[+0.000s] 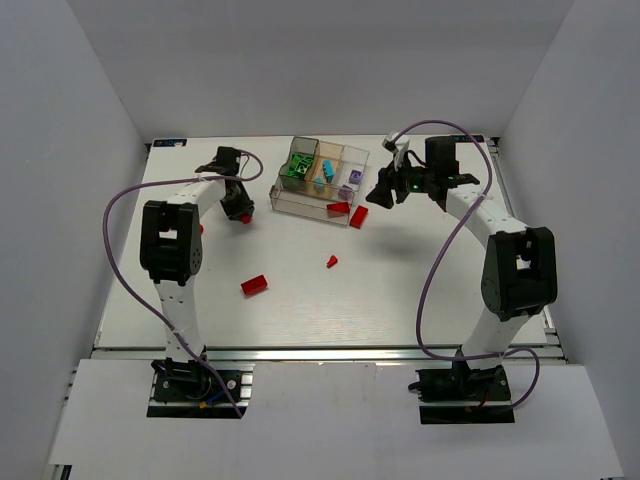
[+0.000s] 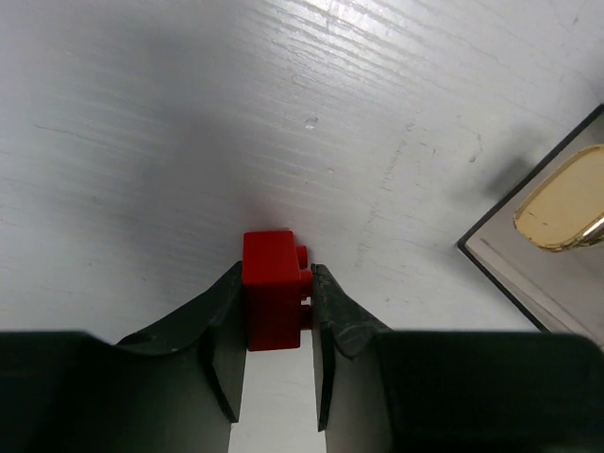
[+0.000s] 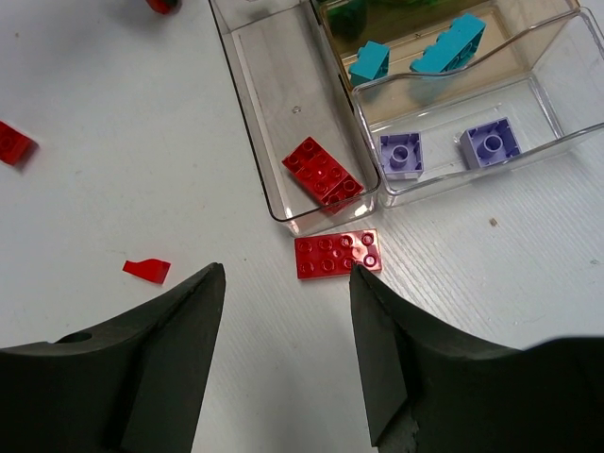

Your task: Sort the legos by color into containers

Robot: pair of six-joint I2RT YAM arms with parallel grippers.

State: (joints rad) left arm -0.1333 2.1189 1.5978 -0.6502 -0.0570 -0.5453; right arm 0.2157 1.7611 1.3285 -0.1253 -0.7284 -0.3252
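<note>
My left gripper [image 1: 240,212] is shut on a small red brick [image 2: 272,293], low over the table left of the clear divided tray [image 1: 285,203]. My right gripper [image 3: 287,278] is open and empty, above a flat red plate [image 3: 338,255] that lies on the table at the tray's right end. In the tray, a red plate [image 3: 324,173] lies in one compartment. Two purple bricks [image 3: 400,153] lie in another, cyan bricks [image 3: 448,45] in the tan middle section, and green ones [image 1: 297,168] at the far left end.
Loose red pieces lie on the table: a brick [image 1: 254,285], a small slope piece [image 1: 331,261] and a tiny one [image 1: 200,229] beside the left arm. The tray's corner [image 2: 500,269] shows to the right in the left wrist view.
</note>
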